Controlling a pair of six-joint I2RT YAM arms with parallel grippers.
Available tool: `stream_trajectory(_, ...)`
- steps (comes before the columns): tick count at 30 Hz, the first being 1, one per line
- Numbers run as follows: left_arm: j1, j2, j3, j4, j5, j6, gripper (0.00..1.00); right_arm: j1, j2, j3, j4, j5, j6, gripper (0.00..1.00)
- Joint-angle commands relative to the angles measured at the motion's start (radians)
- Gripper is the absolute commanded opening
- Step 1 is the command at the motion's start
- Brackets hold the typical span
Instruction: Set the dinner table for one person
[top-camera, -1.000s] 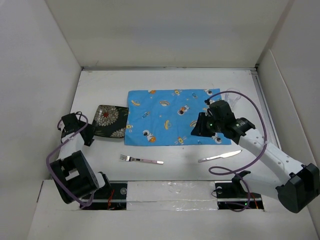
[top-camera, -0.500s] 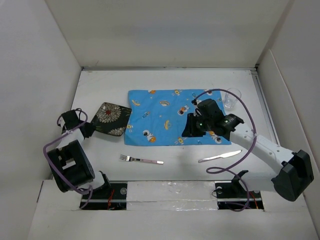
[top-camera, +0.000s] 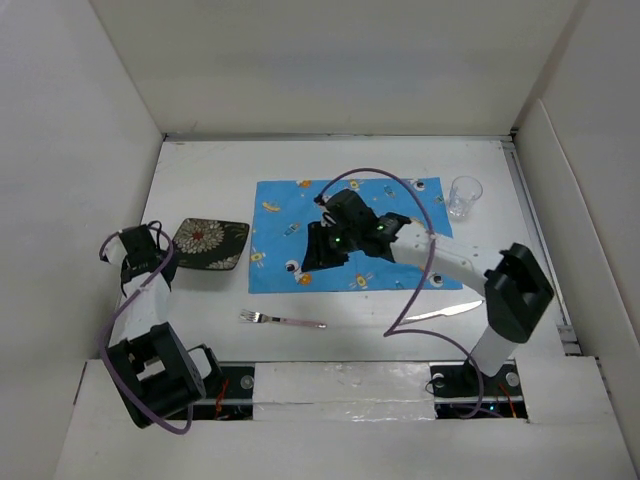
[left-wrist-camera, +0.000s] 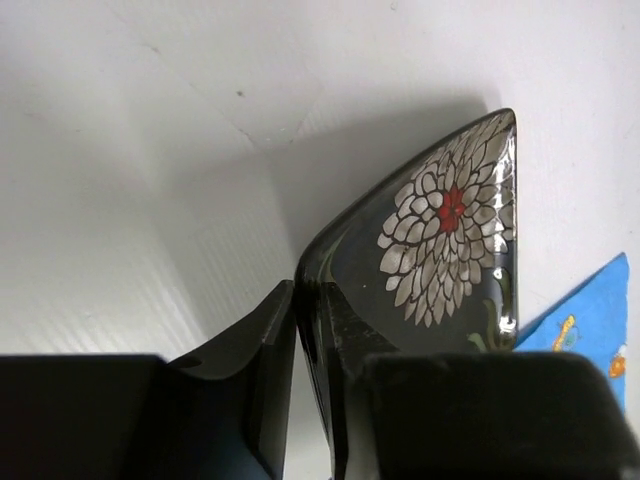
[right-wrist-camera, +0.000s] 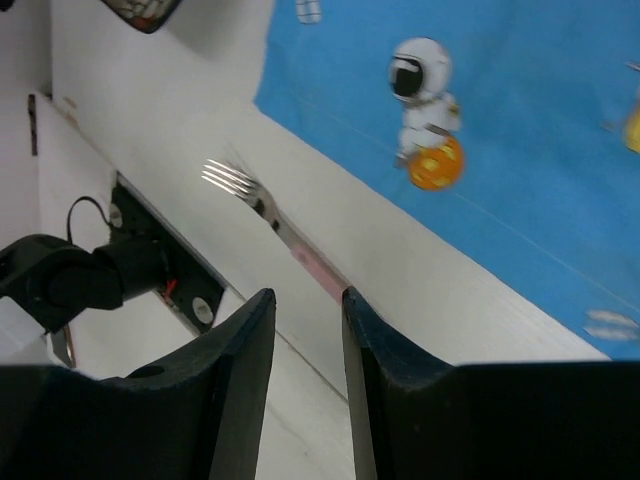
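Your left gripper (left-wrist-camera: 305, 310) is clamped on the rim of the dark flower-patterned plate (left-wrist-camera: 445, 235), pinching one corner edge-on. From above, that plate sits at the left of the frame on the white dinner table (top-camera: 200, 180), which fills the whole middle of the view. The plate lies just left of the blue astronaut placemat (top-camera: 400, 215), and the shadow under it suggests it is lifted or tipped.

A thin, glossy rim held at one corner will probably want to swing down, so lift slowly. Hold the wrist level and travel low toward the middle of the placemat.

The right gripper (top-camera: 318, 250) hovers over the lower left part of the placemat, right where the plate should land. Its jaws stand apart with nothing between them, and its wrist view looks down at the fork (right-wrist-camera: 265, 210) below the cloth edge. Bring that arm left to grip the plate's free edge before you bring the plate across.

Set the plate down flat, then release. The knife (top-camera: 440, 313) and the glass (top-camera: 464, 195) wait at the right.
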Motion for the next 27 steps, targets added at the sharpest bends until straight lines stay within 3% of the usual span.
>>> stream_trajectory(1,0.007,-0.03,-0.017,-0.015,-0.061,-0.007,0.14,0.073,0.091,0.126,0.129,-0.062,0.075,0.39)
stream_trajectory(10,0.007,-0.058,0.005,-0.028,-0.012,0.002,0.39,0.134,0.401,0.368,0.174,0.002,0.216,0.44)
stream_trajectory(15,0.007,-0.085,0.021,-0.034,0.087,0.004,0.39,0.143,0.493,0.473,0.172,0.079,0.251,0.46)
stream_trajectory(22,-0.216,-0.226,0.121,-0.136,0.162,0.054,0.35,0.143,0.62,0.603,0.157,0.135,0.311,0.51)
stream_trajectory(27,-0.296,-0.274,0.152,-0.205,0.215,0.166,0.36,0.153,0.681,0.663,0.158,0.146,0.339,0.52)
